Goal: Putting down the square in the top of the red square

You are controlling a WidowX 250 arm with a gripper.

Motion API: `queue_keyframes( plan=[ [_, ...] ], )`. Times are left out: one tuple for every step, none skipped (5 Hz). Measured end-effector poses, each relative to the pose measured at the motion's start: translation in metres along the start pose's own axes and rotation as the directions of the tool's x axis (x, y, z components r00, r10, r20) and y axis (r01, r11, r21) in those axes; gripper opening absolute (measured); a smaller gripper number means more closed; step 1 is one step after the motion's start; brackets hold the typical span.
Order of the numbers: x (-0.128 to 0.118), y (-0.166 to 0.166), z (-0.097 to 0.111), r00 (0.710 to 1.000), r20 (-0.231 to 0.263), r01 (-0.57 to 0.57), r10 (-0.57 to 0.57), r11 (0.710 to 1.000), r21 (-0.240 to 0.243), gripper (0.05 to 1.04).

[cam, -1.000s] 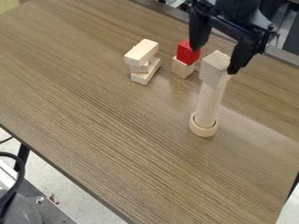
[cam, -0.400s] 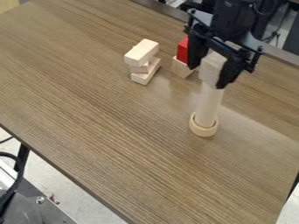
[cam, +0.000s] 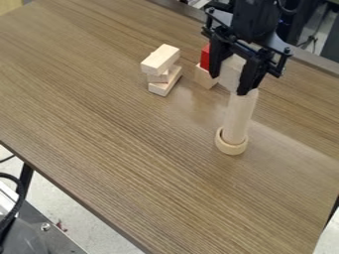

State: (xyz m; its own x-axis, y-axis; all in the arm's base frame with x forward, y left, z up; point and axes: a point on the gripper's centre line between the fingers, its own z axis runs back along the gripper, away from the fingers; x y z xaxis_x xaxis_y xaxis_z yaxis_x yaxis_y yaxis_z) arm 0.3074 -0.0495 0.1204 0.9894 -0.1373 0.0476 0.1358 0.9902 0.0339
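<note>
The grasp is made: my pincer (cam: 229, 85) is clamped on the pale square (cam: 231, 71) at the post's top (cam: 246, 94). Carrying and placing it on the red square (cam: 204, 57) are left.

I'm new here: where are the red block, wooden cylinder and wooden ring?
Red block (cam: 204, 58), camera view: side face.
Wooden cylinder (cam: 238, 116), camera view: mid-side.
Wooden ring (cam: 230, 149), camera view: front wall.

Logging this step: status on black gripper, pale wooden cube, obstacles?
Gripper shut on cube, at top of pale wooden cylinder. Red block partly hidden behind gripper; can't tell if its top is clear.
</note>
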Motion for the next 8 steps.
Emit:
queue_keyframes(
  plan=[
    [0.009, 0.005, 0.013, 1.000, 0.029, -0.005, 0.006, 1.000, -0.001, 0.592],
    [0.018, 0.020, 0.019, 0.998, 0.047, -0.047, 0.047, 0.999, -0.006, 0.592],
    [0.025, 0.036, 0.006, 0.997, 0.026, -0.074, 0.074, 0.997, 0.005, 0.592],
    [0.034, 0.047, -0.006, 0.996, 0.006, -0.090, 0.090, 0.996, 0.006, 0.592],
    [0.045, 0.052, -0.014, 0.995, -0.003, -0.095, 0.095, 0.995, 0.009, 0.592],
    [0.054, 0.061, -0.015, 0.993, -0.003, -0.115, 0.115, 0.993, 0.005, 0.592],
    [0.063, 0.070, -0.021, 0.992, -0.009, -0.128, 0.128, 0.992, 0.013, 0.592],
    [0.069, 0.076, -0.021, 0.991, -0.008, -0.136, 0.136, 0.991, 0.014, 0.592]
  ],
)
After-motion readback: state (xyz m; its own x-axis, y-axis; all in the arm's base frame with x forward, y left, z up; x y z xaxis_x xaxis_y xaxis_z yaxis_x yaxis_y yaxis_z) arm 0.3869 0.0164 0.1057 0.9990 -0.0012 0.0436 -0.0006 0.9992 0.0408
